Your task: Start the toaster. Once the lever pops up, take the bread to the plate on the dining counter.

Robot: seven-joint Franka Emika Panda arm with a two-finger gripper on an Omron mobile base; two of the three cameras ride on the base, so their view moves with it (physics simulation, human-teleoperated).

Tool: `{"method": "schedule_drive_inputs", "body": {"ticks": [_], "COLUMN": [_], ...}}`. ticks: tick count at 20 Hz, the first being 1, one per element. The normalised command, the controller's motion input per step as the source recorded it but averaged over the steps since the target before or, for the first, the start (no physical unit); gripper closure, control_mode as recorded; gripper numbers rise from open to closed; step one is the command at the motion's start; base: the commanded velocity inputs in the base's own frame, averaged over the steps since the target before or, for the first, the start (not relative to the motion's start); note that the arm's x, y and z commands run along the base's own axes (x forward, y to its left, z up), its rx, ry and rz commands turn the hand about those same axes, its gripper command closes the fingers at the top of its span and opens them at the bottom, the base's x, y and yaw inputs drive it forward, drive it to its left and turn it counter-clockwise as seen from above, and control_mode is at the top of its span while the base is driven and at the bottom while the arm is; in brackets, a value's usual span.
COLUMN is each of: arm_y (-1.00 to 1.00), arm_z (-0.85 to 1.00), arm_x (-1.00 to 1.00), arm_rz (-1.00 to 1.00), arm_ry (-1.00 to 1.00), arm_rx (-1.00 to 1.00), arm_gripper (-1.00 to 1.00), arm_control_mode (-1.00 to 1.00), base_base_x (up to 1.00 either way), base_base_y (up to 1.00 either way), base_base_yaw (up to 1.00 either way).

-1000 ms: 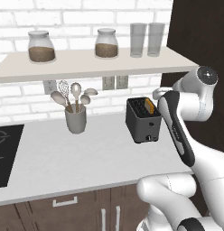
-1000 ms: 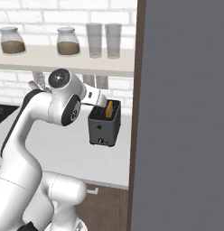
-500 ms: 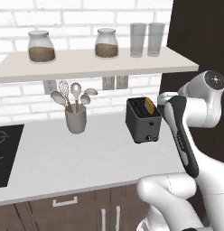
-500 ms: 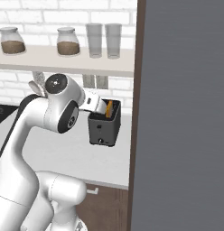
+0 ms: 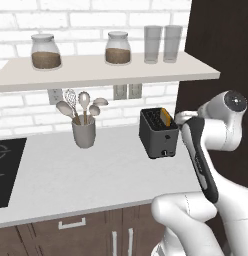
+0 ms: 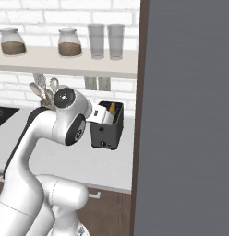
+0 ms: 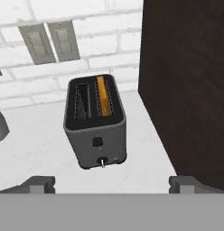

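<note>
Toaster [image 7: 95,128]: rigid metal box at 12 o'clock; press its small front lever [image 7: 102,162].
Bread [image 7: 101,90]: light, crumbly.
Pincer [image 7: 111,185]: spread, empty.

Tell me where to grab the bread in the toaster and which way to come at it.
Take the bread by its top edge, coming straight down from above. It stands on edge in the right slot of the toaster, so only that thin top strip is exposed. Turn the open tool so its fingers close across the slice's flat faces; I'd judge there's little room inside the slot.
</note>
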Motion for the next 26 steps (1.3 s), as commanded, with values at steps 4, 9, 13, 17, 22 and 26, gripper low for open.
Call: {"method": "schedule_drive_inputs", "body": {"ticks": [4,9,13,17,22,26], "arm_y": [0.00,0.00,0.00,0.00,-0.03,-0.06], "arm_z": [-0.19,-0.14,-0.21,-0.32,-0.39,-0.37], "arm_x": [0.42,0.63,0.64,0.52,0.37,0.28], "arm_rz": [0.00,0.00,0.00,0.00,0.00,0.00], "arm_ry": [0.00,0.01,0.06,0.09,0.06,0.00], "arm_rx": [0.00,0.00,0.00,0.00,0.00,0.00], "arm_gripper": [-1.00,-1.00,-1.00,-1.00,-1.00,-1.00], "arm_control_mode": [-1.00,-1.00,-1.00,-1.00,-1.00,-1.00], "base_base_x": [0.00,0.00,0.00,0.00,0.00,0.00], "base_base_y": [0.00,0.00,0.00,0.00,0.00,0.00], "base_base_yaw": [0.00,0.00,0.00,0.00,0.00,0.00]}}
